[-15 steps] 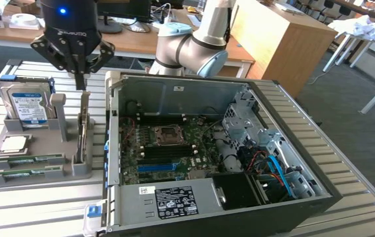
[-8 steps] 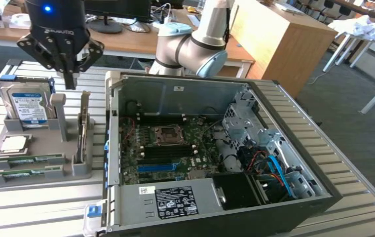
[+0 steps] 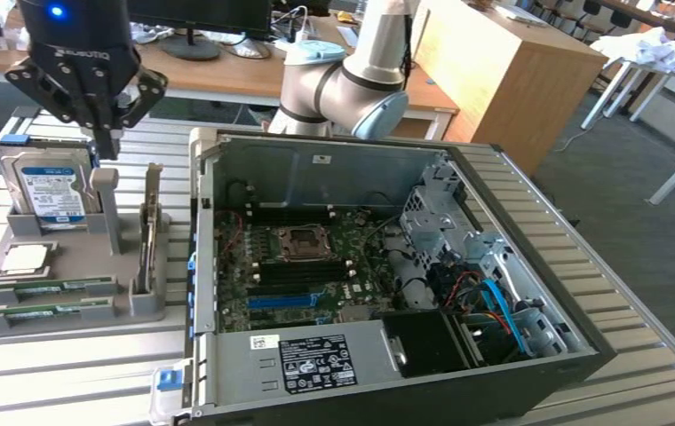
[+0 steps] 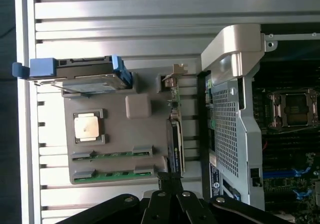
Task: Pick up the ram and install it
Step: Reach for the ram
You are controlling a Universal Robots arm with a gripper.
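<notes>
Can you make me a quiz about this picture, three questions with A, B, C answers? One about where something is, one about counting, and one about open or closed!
1. Where are the green ram sticks?
A. standing in the grey holder
B. on the floor
C. held by the end effector

2. How many ram sticks are in the grey holder?
A. one
B. two
C. five

3. The computer case is:
A. open, with its insides showing
B. closed on every side
C. packed in a cardboard box

Answers:
1 A, they stand on edge in slots of the grey holder beside the computer case.
2 B, two green strips stand side by side there.
3 A, the motherboard shows inside it.
</notes>
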